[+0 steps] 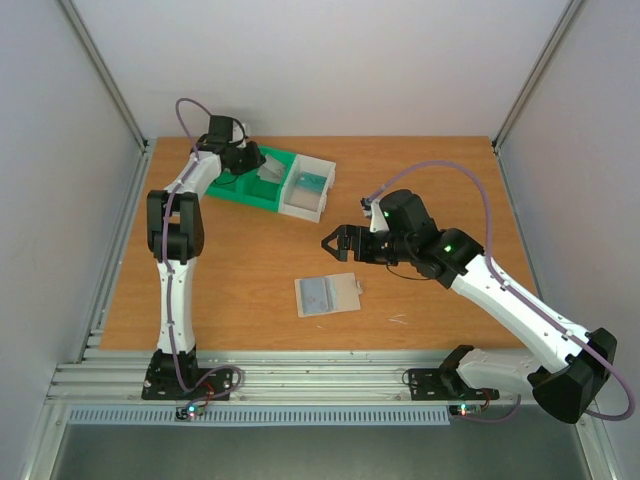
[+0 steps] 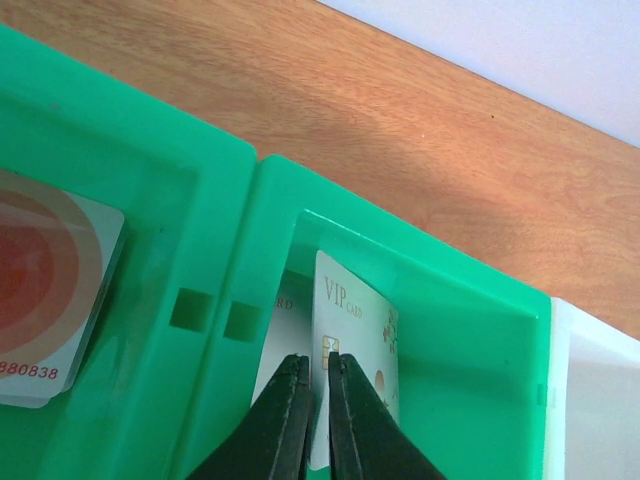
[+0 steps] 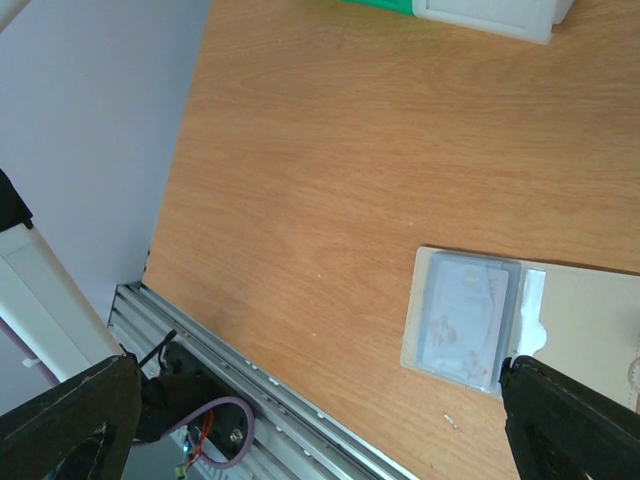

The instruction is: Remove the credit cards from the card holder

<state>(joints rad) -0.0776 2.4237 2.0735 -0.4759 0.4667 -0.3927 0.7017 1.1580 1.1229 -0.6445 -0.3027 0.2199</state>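
Note:
The card holder (image 1: 325, 294) lies flat on the table in front of the arms; in the right wrist view the card holder (image 3: 465, 317) is a pale translucent sleeve with a light card showing through it. My right gripper (image 1: 330, 243) hovers open above and behind it, and in its own view the right gripper (image 3: 318, 372) has one fingertip (image 3: 560, 410) by the holder's corner. My left gripper (image 2: 318, 375) reaches into a green tray compartment. The edge of a white VIP credit card (image 2: 360, 320) sits in the narrow gap between its fingers; whether it is pinched is unclear.
The green-and-white compartment tray (image 1: 246, 192) stands at the back left. A second white card (image 2: 280, 335) leans behind the VIP card, and a card with red rings (image 2: 45, 285) lies in the neighbouring compartment. The metal rail (image 3: 290, 410) runs along the table's near edge.

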